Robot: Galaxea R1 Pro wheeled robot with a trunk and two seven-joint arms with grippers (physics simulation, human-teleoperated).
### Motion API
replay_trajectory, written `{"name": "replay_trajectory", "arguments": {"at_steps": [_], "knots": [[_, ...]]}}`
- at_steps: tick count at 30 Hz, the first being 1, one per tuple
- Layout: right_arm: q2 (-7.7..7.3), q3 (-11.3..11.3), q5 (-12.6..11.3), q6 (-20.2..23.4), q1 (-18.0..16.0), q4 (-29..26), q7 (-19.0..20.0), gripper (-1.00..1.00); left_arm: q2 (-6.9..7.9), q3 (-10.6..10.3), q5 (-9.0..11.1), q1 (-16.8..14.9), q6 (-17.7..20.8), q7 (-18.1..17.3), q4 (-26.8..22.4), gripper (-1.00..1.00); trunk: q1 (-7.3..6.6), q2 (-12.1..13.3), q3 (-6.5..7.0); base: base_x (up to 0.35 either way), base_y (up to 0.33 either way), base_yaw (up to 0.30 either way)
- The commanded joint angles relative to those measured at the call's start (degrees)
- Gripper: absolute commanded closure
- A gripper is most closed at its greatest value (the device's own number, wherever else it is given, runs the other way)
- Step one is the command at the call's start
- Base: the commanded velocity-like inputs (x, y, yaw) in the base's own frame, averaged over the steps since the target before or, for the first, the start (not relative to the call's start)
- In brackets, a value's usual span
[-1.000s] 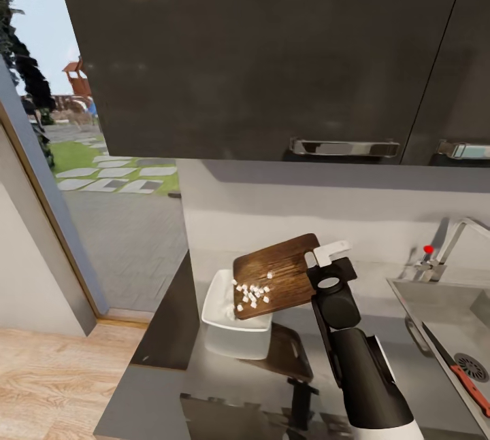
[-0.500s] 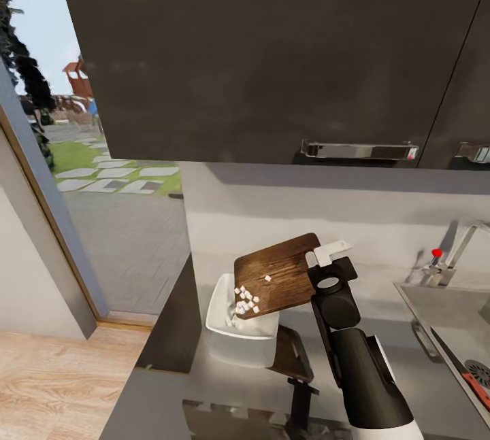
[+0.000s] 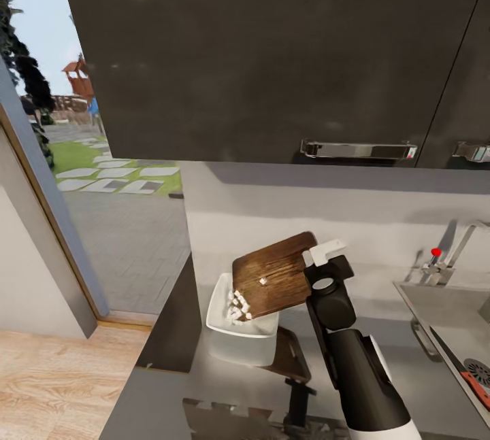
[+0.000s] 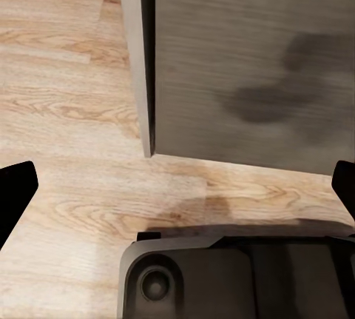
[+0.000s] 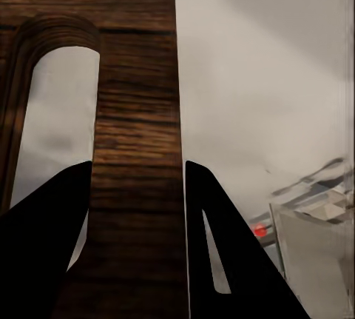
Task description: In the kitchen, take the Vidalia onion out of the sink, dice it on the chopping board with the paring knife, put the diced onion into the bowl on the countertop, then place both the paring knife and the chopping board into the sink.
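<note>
My right gripper point(image 3: 320, 255) is shut on the handle end of the dark brown chopping board point(image 3: 272, 273) and holds it tilted, its low end over the white bowl point(image 3: 241, 334) on the glossy countertop point(image 3: 170, 338). Whitish diced onion bits point(image 3: 237, 305) cluster at the board's low edge and in the bowl; one bit point(image 3: 263, 281) sits higher on the wood. In the right wrist view the board point(image 5: 137, 112) fills the gap between my black fingers point(image 5: 52, 245). The paring knife's red-orange handle point(image 3: 476, 389) lies in the sink point(image 3: 435, 304). My left gripper point(image 4: 177, 193) is open over the floor.
Dark wall cabinets point(image 3: 272, 52) with chrome handles hang above the counter. The tap with its red knob point(image 3: 436, 251) stands behind the sink. A glass door point(image 3: 102, 188) is at the left, with wooden floor point(image 3: 54, 385) below it. A grey cabinet panel point(image 4: 251, 60) stands under my left hand.
The onion bits have slid down the tilted board, most of them into the bowl. The head camera panned slightly left a second ago, shifting the sink rightward in view.
</note>
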Motion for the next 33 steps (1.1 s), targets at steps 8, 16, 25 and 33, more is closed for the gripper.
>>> {"name": "replay_trajectory", "arguments": {"at_steps": [8,16,25,33], "knots": [[0.01,0.19,1.43,0.29,-0.06,-0.13,0.15,1.00,0.09,-0.30,0.37,-0.02,-0.16,0.38,-0.02,-1.00,0.04,-0.13,-0.12,0.000,0.000,0.000],[0.01,0.20,1.47,0.27,-0.05,-0.15,0.15,1.00,0.09,-0.30,0.37,-0.02,-0.17,0.38,-0.04,-1.00,0.04,-0.13,-0.12,0.000,0.000,0.000],[0.01,0.20,1.47,0.29,-0.06,-0.23,0.15,1.00,0.09,-0.30,0.37,-0.02,-0.18,0.38,-0.01,-1.00,0.04,-0.13,-0.12,0.000,0.000,0.000],[0.01,0.20,1.47,0.23,-0.09,-0.24,0.15,1.00,0.09,-0.30,0.37,-0.02,-0.16,0.38,0.05,-1.00,0.04,-0.13,-0.12,0.000,0.000,0.000]]}}
